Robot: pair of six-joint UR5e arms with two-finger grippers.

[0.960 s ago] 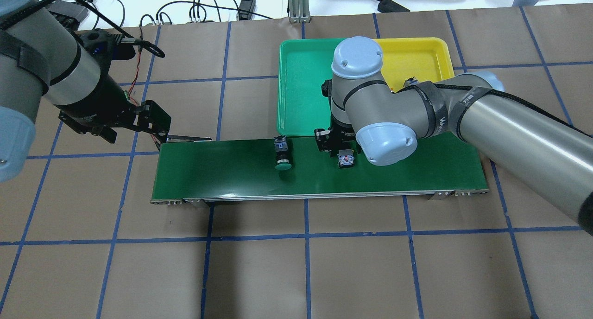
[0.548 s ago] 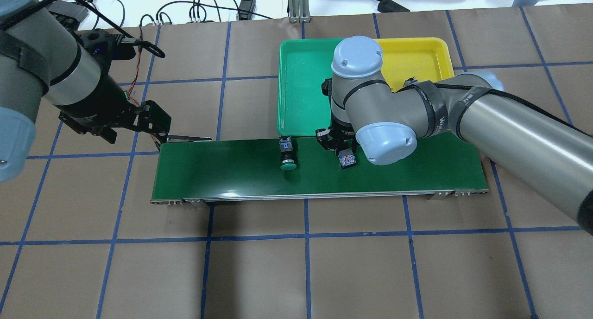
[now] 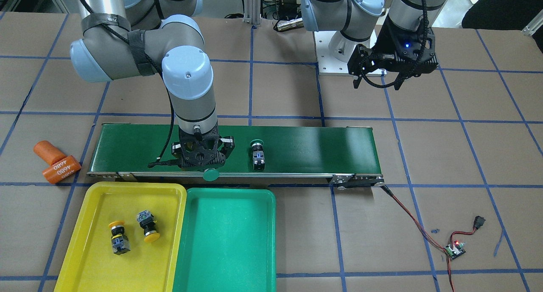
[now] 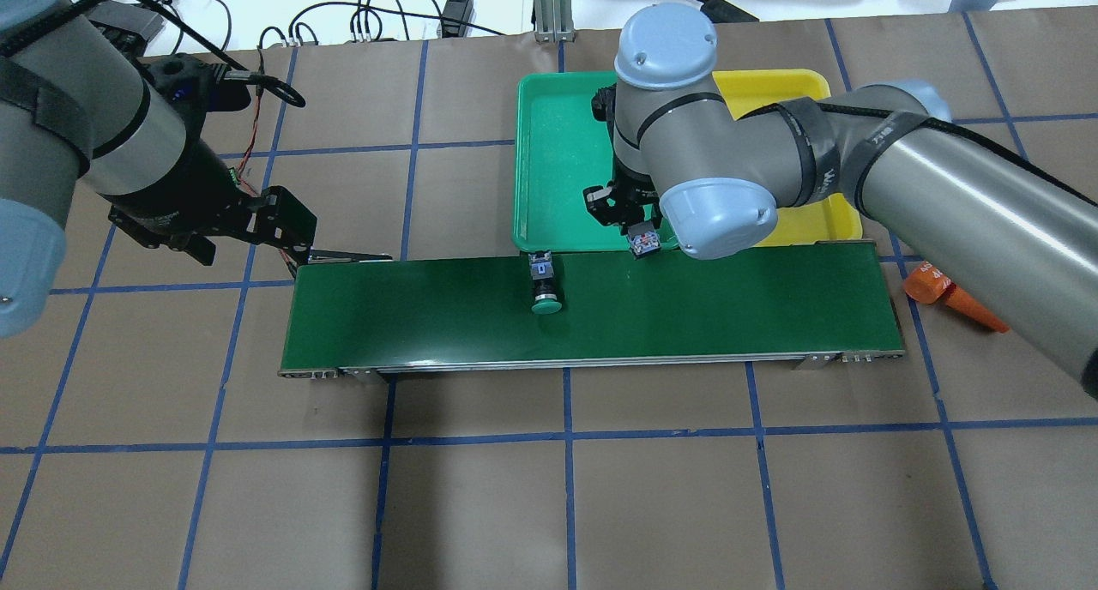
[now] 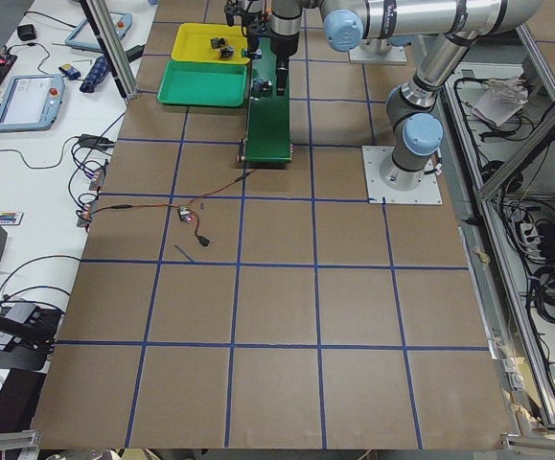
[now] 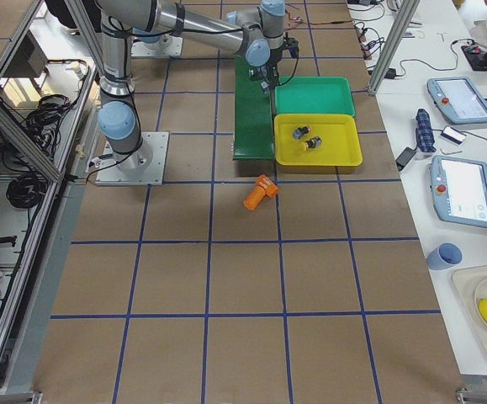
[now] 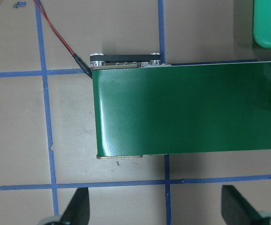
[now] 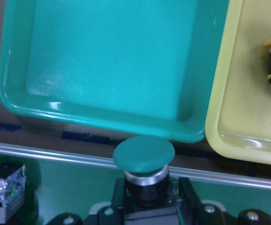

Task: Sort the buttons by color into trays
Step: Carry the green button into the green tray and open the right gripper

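One green button (image 3: 210, 174) was pinched in the right gripper (image 3: 202, 159), jaws closed on its black body, cap sticking out over the belt's (image 3: 305, 147) tray-side edge, right by the green tray (image 3: 231, 241). A second ago that gripper was sitting lower, over the middle of the belt; since then it had come up and moved towards the trays with the button. The other green button (image 3: 257, 155) lay on its side on the belt and had drifted a bit further towards the robot's right. Both yellow buttons (image 3: 118, 237) (image 3: 147, 226) were already lying in the yellow tray (image 3: 135, 184), apart from each other.

The left gripper (image 3: 376, 83) hadn't budged: it hung above the belt's left end, fingers spread wide, holding nothing.

The table was covered in brown paper with a blue tape grid. Orange cylinders (image 3: 57, 164), one marked 4680, lay off the belt's right end, and red-black wires ran from its left end to a little circuit board (image 3: 454, 249). Teach pendants (image 6: 463, 189) sat on the white bench beyond the trays.
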